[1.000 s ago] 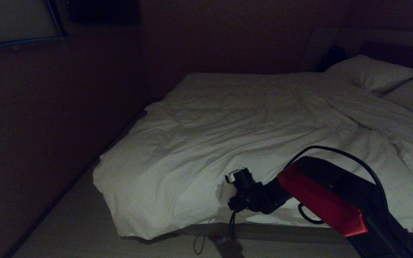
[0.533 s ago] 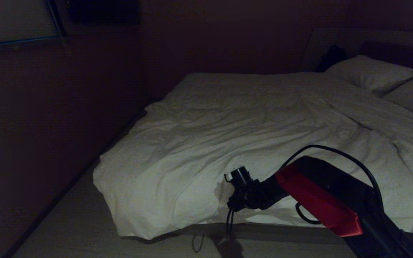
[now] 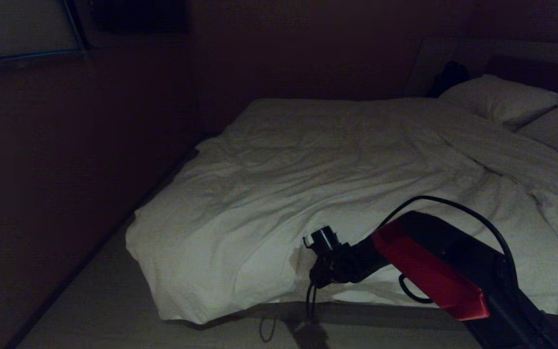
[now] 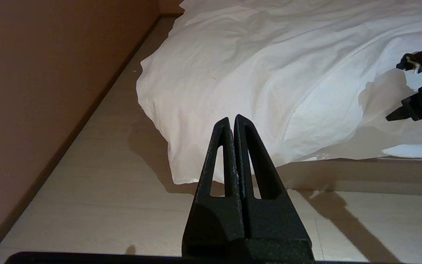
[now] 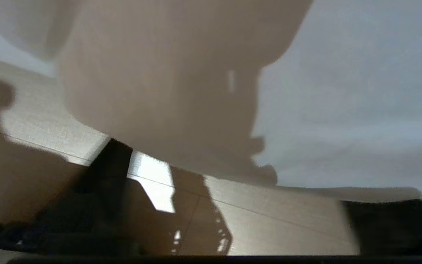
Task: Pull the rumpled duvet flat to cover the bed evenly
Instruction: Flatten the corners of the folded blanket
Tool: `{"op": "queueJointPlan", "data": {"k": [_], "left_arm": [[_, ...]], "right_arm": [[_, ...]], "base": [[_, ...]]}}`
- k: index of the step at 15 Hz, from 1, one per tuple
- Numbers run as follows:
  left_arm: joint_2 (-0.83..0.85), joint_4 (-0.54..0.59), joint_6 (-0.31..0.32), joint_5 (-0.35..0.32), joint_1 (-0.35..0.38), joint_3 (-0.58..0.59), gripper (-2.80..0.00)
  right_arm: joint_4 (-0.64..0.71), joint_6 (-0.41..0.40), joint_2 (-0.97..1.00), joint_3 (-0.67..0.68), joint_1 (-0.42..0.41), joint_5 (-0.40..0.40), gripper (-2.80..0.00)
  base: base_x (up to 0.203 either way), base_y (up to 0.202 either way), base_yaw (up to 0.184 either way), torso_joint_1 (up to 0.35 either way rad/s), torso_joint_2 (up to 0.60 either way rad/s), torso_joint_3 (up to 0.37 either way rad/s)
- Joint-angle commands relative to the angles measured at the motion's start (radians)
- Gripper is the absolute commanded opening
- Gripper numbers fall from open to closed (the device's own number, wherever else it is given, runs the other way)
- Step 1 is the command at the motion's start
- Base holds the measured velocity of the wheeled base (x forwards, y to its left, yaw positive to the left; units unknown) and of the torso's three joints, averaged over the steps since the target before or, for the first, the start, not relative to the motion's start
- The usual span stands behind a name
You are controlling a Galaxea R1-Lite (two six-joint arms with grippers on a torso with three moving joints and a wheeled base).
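The white rumpled duvet [image 3: 308, 184] lies over the bed, whose dark headboard [image 3: 535, 68] stands at the back right. The duvet's near corner hangs over the foot toward the floor [image 4: 181, 121]. My right gripper [image 3: 315, 277] is at the duvet's lower near edge, on the red and black arm. In the right wrist view its dark fingers [image 5: 110, 165] stand wide apart, open, with the hanging duvet hem [image 5: 343, 91] just ahead of them and nothing gripped. My left gripper [image 4: 232, 119] is shut and empty, parked low and apart from the duvet's corner.
Two white pillows [image 3: 502, 99] lie at the head of the bed. A dark wall [image 3: 66, 145] runs along the left, leaving a strip of pale wood floor [image 3: 90, 300] beside and before the bed. A thin cable [image 3: 267, 332] dangles under the right wrist.
The right wrist has tilted a little at the duvet's near edge and hardly shifted. The duvet lies as before.
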Motion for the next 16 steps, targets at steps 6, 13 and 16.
{"op": "queueJointPlan", "data": {"k": [6, 13, 16], "left_arm": [[0.0, 0.001, 0.0, 0.0, 0.0, 0.0, -2.8], [0.0, -0.001, 0.0, 0.0, 0.0, 0.0, -2.8], [0.0, 0.0, 0.002, 0.0, 0.0, 0.0, -2.8]], "right_arm": [[-0.001, -0.001, 0.001, 0.0, 0.0, -0.001, -2.8], [-0.001, 0.0, 0.001, 0.0, 0.0, -0.001, -2.8], [-0.001, 0.025, -0.008, 0.015, 0.003, -0.006, -2.8]], "base": [[0.0, 0.0, 0.0, 0.0, 0.0, 0.0], [0.0, 0.0, 0.0, 0.0, 0.0, 0.0], [0.0, 0.0, 0.0, 0.0, 0.0, 0.0]]}}
